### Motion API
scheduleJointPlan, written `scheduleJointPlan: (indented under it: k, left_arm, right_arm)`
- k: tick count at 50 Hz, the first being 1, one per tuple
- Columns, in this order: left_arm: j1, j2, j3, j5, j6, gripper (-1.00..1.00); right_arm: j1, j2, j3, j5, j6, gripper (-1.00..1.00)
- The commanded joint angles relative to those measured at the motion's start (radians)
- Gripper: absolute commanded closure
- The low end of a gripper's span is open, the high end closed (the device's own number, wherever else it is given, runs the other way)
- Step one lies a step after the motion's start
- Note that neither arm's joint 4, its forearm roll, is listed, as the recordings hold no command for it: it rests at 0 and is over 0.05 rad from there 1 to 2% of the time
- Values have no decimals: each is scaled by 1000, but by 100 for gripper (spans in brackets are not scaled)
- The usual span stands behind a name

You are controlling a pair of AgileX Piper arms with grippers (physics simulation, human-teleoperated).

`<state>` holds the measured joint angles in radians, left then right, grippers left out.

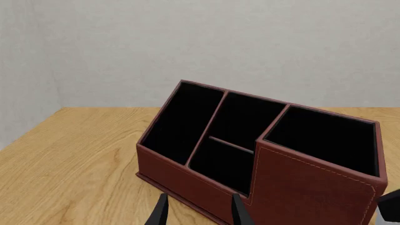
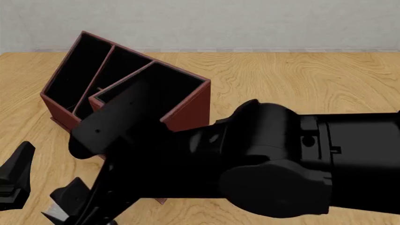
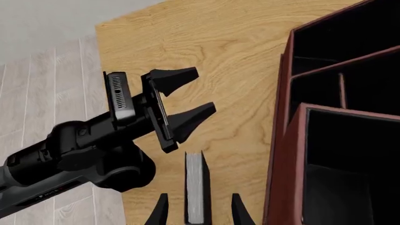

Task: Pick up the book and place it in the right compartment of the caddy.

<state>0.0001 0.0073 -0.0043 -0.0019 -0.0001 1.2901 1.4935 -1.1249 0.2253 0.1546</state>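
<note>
L gripper point(image 2: 44, 183), black w/ pointed fingers, sits low at the front view's left edge, jaws spread apart, nothing between them; the R wrist view shows the same claw point(image 3: 190, 93) splayed over the light wooden table point(image 2: 300, 79).

Just beside it, the thick black hardcover book w/ greyish-white page edges point(image 3: 196, 187) stands on edge between the R gripper's fingertips point(image 3: 196, 211). Fingers sit close on both sides of it, but actual contact can't be confirmed. In the front view the bulky black R arm point(image 2: 281, 164) hides gripper and book almost fully.

Further right in the R wrist view, near the book, is the dark reddish-brown leather-look caddy point(image 1: 300, 187) w/ black lining, set at an angle on the table. Its widest, tallest right compartment point(image 1: 325, 138) holds nothing; the book is outside it.
</note>
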Motion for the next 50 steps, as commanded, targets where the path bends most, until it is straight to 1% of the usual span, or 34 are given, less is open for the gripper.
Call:
scheduleJointPlan:
  k: [1, 19, 50]
  left_arm:
    - [0, 0, 0, 0, 0, -100]
    - [0, 0, 0, 0, 0, -100]
    - [0, 0, 0, 0, 0, -100]
  right_arm:
    - [-1, 37, -33, 35, 14, -100]
    - [8, 72, -44, 35, 29, -100]
    - [11, 114, -30, 11, 59, -100]
